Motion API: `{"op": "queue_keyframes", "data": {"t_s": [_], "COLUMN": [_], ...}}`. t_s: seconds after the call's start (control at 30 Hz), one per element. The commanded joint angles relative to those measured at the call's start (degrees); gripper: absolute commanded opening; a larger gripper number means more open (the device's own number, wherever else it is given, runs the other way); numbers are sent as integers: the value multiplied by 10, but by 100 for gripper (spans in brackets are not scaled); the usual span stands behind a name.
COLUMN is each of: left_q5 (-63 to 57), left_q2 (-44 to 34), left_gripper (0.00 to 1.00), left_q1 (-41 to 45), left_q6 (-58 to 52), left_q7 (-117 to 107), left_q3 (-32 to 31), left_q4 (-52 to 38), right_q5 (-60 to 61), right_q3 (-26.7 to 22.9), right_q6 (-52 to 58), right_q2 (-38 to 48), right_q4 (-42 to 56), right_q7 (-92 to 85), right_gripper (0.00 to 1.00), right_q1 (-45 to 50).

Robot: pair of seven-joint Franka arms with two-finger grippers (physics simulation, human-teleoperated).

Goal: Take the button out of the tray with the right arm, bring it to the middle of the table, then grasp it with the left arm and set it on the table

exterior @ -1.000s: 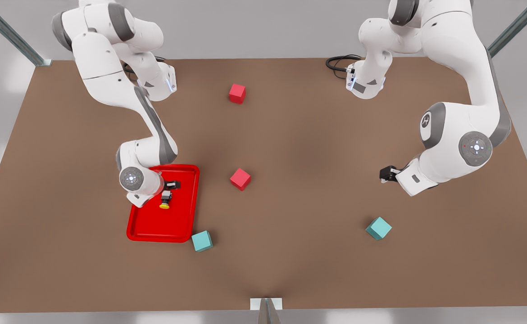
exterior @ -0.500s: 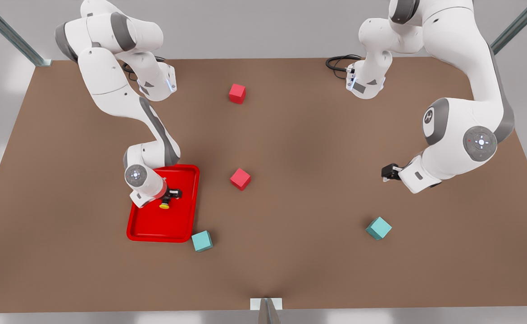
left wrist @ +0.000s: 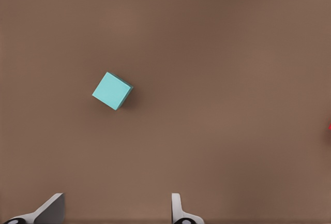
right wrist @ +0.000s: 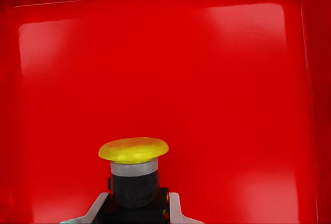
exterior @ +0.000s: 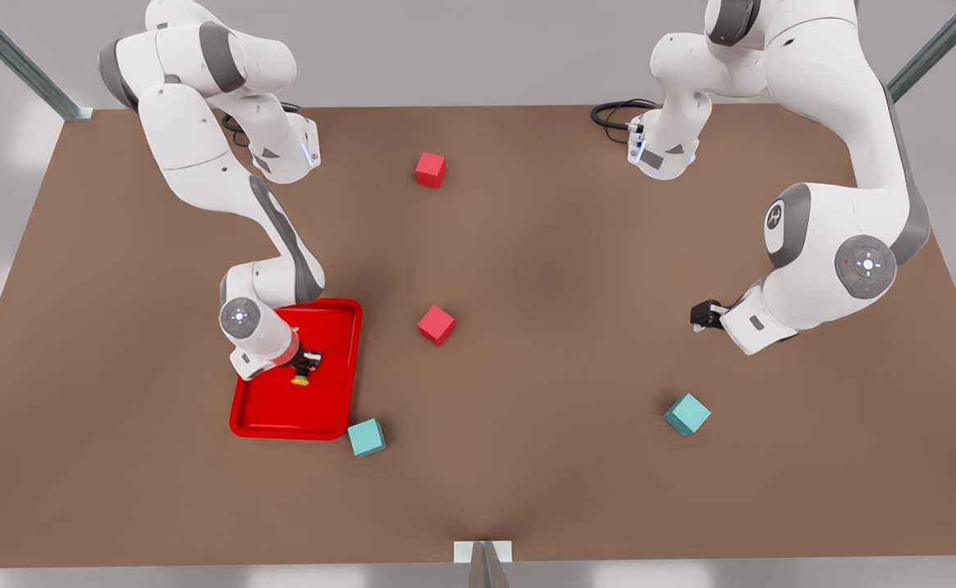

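Note:
The button, with its yellow cap and dark base, lies in the red tray at the front view's left. My right gripper is low inside the tray. In the right wrist view its two fingers press on either side of the button's base, so the right gripper is shut on it. The tray floor stretches beyond the cap. At the front view's right, my left gripper hovers above the bare table. In the left wrist view the left gripper is open with nothing between its fingers.
A teal cube sits just outside the tray's near corner. A red cube lies mid-table, another red cube farther back. A second teal cube lies on the table below the left gripper.
My right gripper swung from beside the button to over it, dropped lower in the tray and closed on its base. The left arm barely shifted.

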State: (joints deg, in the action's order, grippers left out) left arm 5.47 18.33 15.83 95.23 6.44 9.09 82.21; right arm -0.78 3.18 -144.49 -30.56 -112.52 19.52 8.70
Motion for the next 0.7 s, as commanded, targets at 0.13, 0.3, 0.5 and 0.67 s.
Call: {"op": "queue_keyframes", "data": {"t_s": [0.13, 0.3, 0.5, 0.67], "left_q5": [-12, -30, -31, -46], "left_q2": [-6, -3, 2, 22], "left_gripper": [100, 100, 100, 100], "left_q1": [-1, -9, -11, -10], "left_q6": [0, -2, -3, 1], "left_q7": [1, 1, 0, -6], "left_q3": [4, 13, 27, 34], "left_q4": [0, 0, 4, 3], "right_q5": [-12, -39, -40, -37], "right_q3": [55, 57, 90, 93], "right_q6": [125, 117, -4, -115], "right_q2": [-9, -38, -180, -333], "right_q4": [179, 283, 420, 587], "right_q7": [-118, -186, -453, -460], "right_gripper": [46, 46, 46, 44], "right_q1": [20, 168, 267, 386]}}
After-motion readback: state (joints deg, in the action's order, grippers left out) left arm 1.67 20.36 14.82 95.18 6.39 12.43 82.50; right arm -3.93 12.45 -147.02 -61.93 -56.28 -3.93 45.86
